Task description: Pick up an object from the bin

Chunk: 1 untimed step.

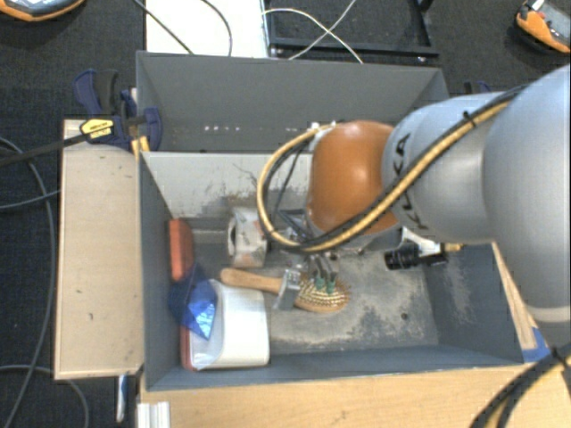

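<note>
My gripper (319, 275) reaches down from under the orange wrist cover in the middle of the bin. Its tip is right over the round bristle head of a wooden-handled brush (260, 283). The brush lies flat, with its handle pointing left. A small white and grey object (245, 235) sits just up and left of the gripper. To the gripper's right, a black and white marker (416, 257) lies on the bin floor.
A white box (241, 330) lies in the front left corner with a crumpled blue wrapper (198, 307) on its left side. A red-orange block (181, 246) rests along the left wall. The arm covers the bin's right rear part.
</note>
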Each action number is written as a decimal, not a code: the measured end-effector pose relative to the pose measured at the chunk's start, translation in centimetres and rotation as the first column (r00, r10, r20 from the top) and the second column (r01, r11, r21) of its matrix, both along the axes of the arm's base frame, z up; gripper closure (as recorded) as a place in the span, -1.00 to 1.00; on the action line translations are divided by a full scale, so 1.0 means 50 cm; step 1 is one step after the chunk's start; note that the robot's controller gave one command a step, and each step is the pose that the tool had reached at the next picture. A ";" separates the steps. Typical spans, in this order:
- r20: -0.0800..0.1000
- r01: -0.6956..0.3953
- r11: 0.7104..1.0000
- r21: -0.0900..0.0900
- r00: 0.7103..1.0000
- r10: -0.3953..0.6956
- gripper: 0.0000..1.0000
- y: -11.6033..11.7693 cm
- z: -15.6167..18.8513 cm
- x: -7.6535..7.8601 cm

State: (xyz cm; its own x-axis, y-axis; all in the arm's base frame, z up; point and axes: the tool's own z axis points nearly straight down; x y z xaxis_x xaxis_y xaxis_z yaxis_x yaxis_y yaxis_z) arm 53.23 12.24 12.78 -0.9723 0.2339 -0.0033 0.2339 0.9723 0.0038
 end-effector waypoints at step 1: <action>-0.006 -0.067 0.998 -0.006 0.998 0.067 -1.00 -0.084 -0.055 -0.036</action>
